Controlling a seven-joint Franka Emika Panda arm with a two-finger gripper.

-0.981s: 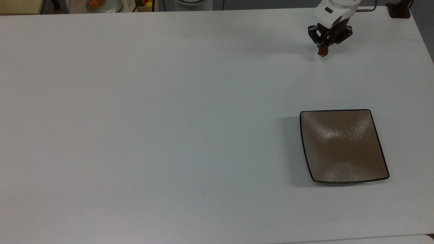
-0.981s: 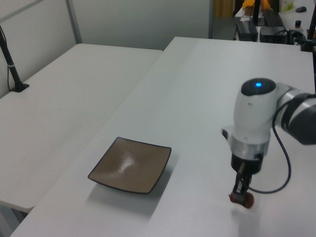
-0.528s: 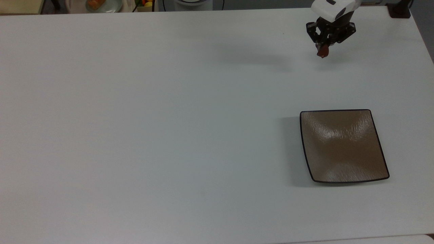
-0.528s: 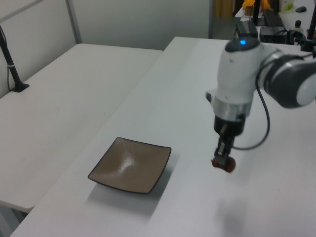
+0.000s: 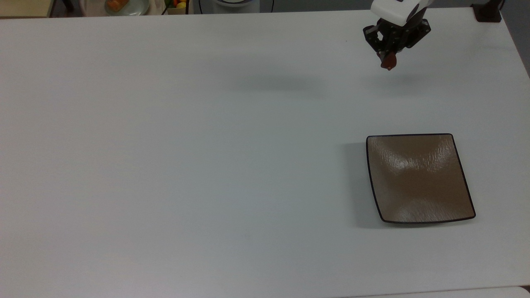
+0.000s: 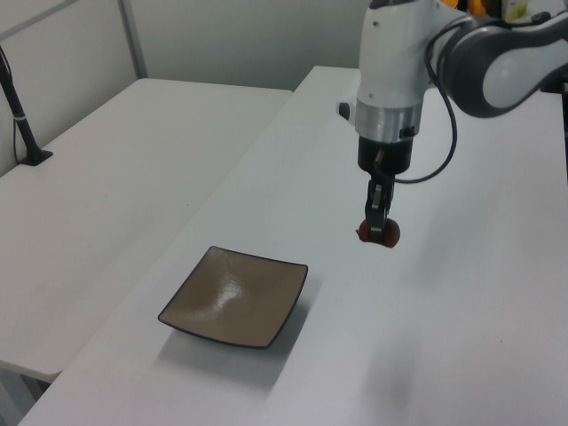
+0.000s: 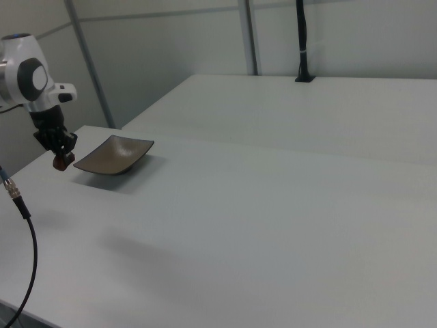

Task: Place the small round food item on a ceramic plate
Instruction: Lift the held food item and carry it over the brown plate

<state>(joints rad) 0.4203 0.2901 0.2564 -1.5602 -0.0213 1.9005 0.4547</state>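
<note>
My gripper (image 5: 388,58) (image 6: 380,226) (image 7: 62,158) hangs well above the white table (image 5: 207,145), shut on the small round food item (image 5: 388,61) (image 6: 380,233) (image 7: 61,162), a glossy dark reddish-brown lump. The square tan-brown ceramic plate (image 5: 419,178) (image 6: 235,295) (image 7: 114,154) with its thin black rim lies flat and bare at the top view's lower right. In the top view the gripper is far above the plate, near the table's far edge; in the left view it hovers to the plate's upper right.
A pale round dish with orange food (image 5: 120,5) and some fruit (image 5: 179,4) sit beyond the table's far edge at the top view's upper left. A black post base (image 5: 487,12) stands at the far right corner. A second white table (image 6: 106,177) adjoins on the left view's left.
The gripper has risen off the table with the food item held, and has shifted slightly toward the top view's left. The plate has not moved.
</note>
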